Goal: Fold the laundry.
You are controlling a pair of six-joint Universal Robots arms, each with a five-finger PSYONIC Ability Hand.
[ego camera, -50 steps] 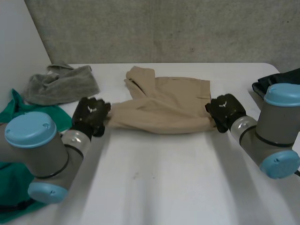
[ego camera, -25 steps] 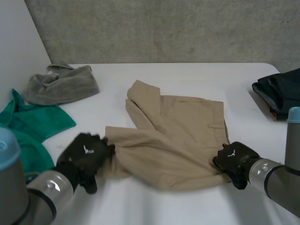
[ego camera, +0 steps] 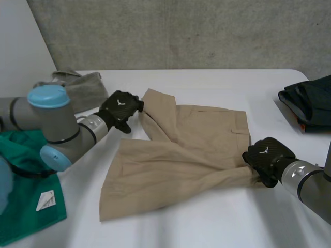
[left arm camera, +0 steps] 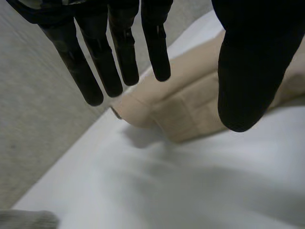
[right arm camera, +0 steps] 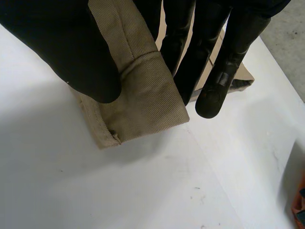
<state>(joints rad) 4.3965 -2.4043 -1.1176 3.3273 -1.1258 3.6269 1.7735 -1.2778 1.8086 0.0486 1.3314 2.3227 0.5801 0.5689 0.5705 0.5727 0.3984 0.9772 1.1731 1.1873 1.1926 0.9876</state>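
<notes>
Left hand moved to shorts far corner; right hand pinches hem.

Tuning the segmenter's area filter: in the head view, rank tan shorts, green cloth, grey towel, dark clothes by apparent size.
1. tan shorts, largest.
2. green cloth, though nearest the camera and cut off.
3. grey towel and dark clothes: alike, both partly hidden; unranked.

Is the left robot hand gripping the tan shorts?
No, the left robot hand hangs open by the tan shorts, fingers straight.
</notes>
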